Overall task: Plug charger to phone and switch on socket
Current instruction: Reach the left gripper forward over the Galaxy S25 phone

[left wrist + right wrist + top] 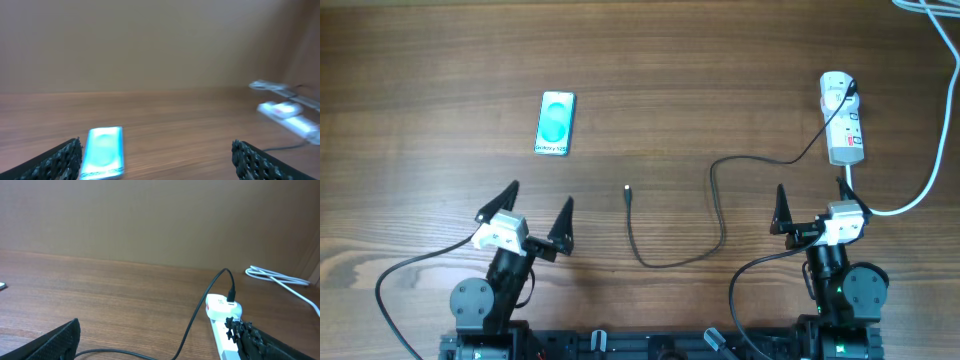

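Observation:
The phone (556, 123) lies flat at the left of the table, its light blue screen up. In the left wrist view the phone (104, 152) is blurred, just ahead of the left finger. The white socket (842, 120) lies at the far right. The black charger (720, 215) is plugged into it and loops across the table to a small loose tip (627, 188) at mid-table. My left gripper (540, 195) is open and empty, short of the phone. My right gripper (813, 195) is open and empty, just short of the socket (222, 317), with the charger (200, 315) running off to its left.
A thick white cable (930, 180) leaves the socket, curves along the right edge and runs off the far right corner; it also lies on the table in the right wrist view (280, 277). A plain wall stands behind the wooden table (440, 60).

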You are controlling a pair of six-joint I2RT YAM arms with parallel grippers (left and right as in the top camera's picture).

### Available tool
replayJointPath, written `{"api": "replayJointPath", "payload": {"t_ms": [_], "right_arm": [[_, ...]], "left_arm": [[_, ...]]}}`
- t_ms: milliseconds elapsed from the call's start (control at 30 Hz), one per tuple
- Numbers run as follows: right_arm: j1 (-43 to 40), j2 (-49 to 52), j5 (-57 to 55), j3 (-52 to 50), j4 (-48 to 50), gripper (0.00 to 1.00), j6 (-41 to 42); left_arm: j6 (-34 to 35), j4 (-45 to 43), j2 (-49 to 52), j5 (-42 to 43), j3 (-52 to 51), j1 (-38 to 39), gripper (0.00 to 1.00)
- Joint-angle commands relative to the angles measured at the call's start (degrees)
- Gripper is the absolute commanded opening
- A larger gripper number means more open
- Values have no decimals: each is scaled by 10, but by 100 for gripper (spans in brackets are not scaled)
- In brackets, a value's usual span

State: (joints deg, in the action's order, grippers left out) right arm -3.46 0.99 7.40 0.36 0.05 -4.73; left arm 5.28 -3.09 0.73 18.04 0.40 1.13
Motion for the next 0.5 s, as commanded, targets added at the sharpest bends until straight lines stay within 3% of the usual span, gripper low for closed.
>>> {"api": "replayJointPath", "payload": {"t_ms": [0,100,267,467], "right_arm": [[-1,-4,-10,-1,3,100,6],[-1,-4,-10,-1,3,100,6],[-1,-4,-10,-1,3,100,6],[-1,-4,-10,-1,3,100,6]], "left_arm": [[137,-4,-3,75,29,-2,100],[179,24,-3,85,71,-2,100],[190,130,29,66,205,-2,100],[195,322,201,95,458,-2,100]]}}
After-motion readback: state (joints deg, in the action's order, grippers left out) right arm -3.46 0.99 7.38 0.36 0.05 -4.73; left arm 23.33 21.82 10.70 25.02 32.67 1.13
